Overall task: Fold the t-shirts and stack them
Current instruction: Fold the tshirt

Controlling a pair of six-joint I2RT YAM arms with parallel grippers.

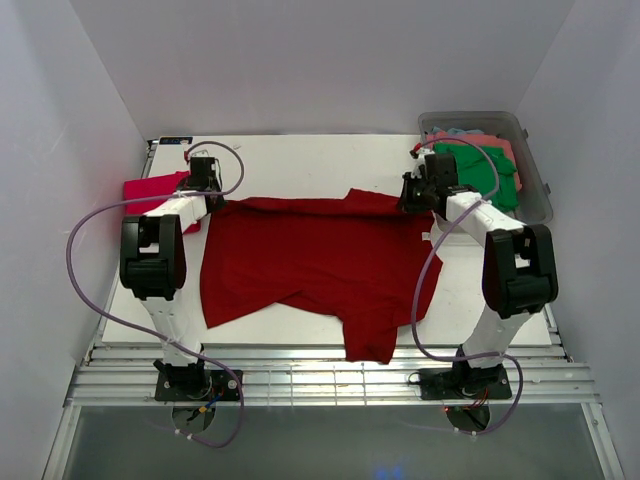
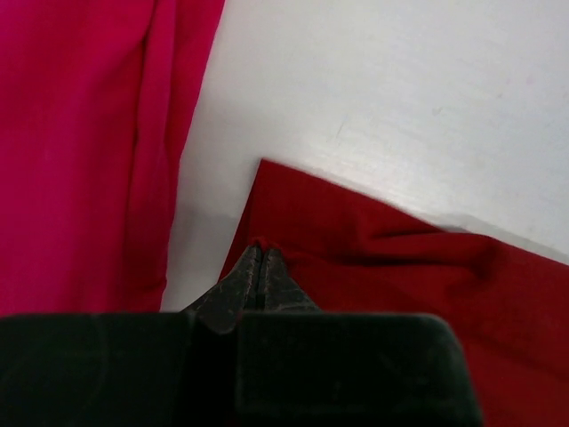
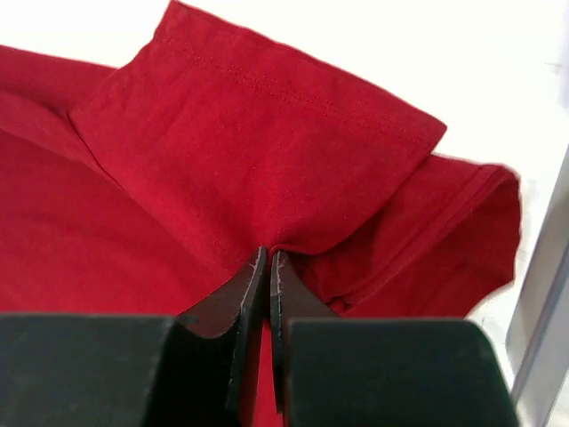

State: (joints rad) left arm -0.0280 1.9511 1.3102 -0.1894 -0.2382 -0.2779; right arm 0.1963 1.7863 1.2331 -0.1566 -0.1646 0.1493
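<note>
A dark red t-shirt [image 1: 310, 262] lies spread across the middle of the table. My left gripper [image 1: 212, 200] is shut on its far left corner; in the left wrist view the gripper [image 2: 260, 249] pinches the shirt's edge [image 2: 400, 267]. My right gripper [image 1: 408, 203] is shut on its far right corner; in the right wrist view the gripper [image 3: 268, 253] pinches a fold of the shirt [image 3: 258, 142]. A brighter pinkish-red t-shirt [image 1: 155, 188] lies at the far left, also in the left wrist view [image 2: 80, 151]. Green [image 1: 480, 170] and coral [image 1: 495, 145] shirts sit in the tub.
A clear grey plastic tub [image 1: 535, 195] stands at the far right corner of the white table [image 1: 300, 160]. White walls close in the left, back and right. A metal rail [image 1: 330, 380] runs along the near edge by the arm bases.
</note>
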